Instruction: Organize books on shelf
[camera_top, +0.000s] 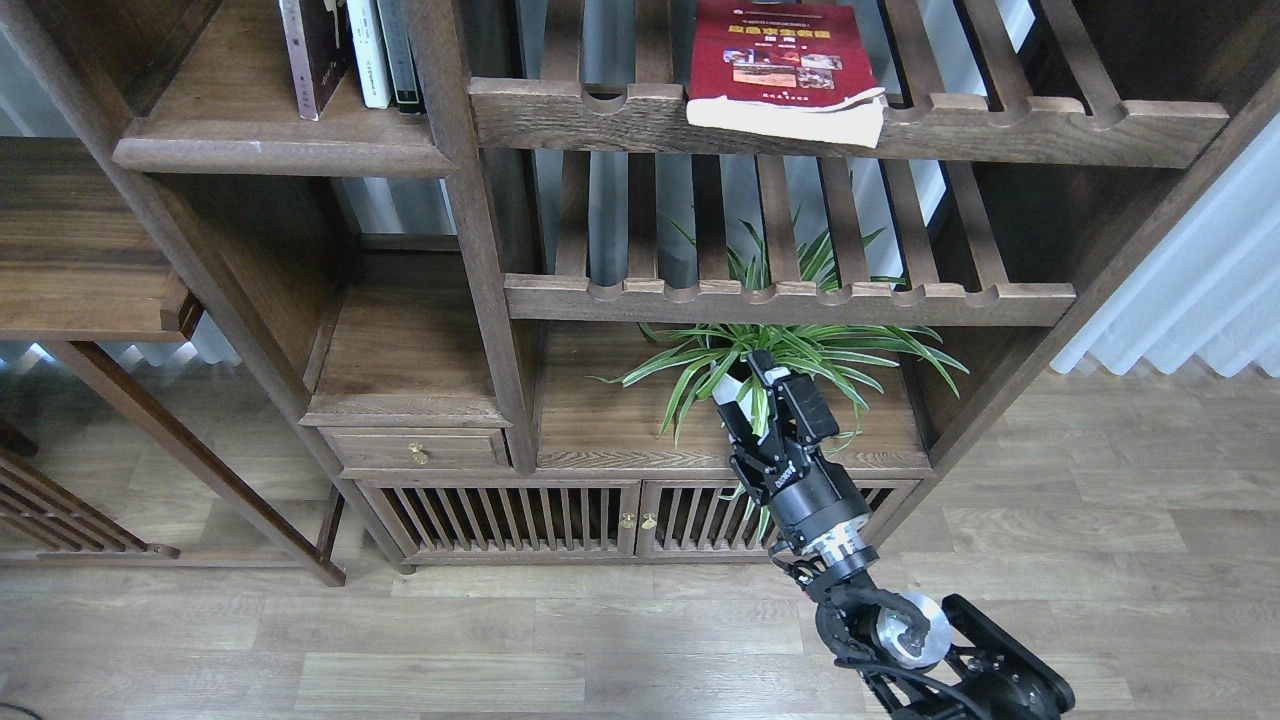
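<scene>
Red book (783, 62) flat on the upper slatted rack (1040, 125), cover up, title readable from the head view. Long axis running front to back, spine along the left side, thick page block at the near end — that end overhanging the notched front rail and sagging slightly at its right corner. Bare slats to both sides of it, wider on the right.

Up and to the left, on the solid shelf (260, 150) with the rounded front lip, a dark maroon book (312, 55) upright, spine toward the camera, tilted a little to the left. Touching or just beside it on the right, a slim white volume (372, 55) and a dark volume (400, 55), also upright. Left part of the shelf board bare up to the bookcase side post.

Right gripper (765, 395) low in the view, held in front of the spider plant (800, 350) on the bottom board, well apart from every book. Fingers parted with a small gap, nothing between them. Pointed up and slightly left, arm rising from the lower right corner over the wood floor (300, 650). Left gripper out of view.
</scene>
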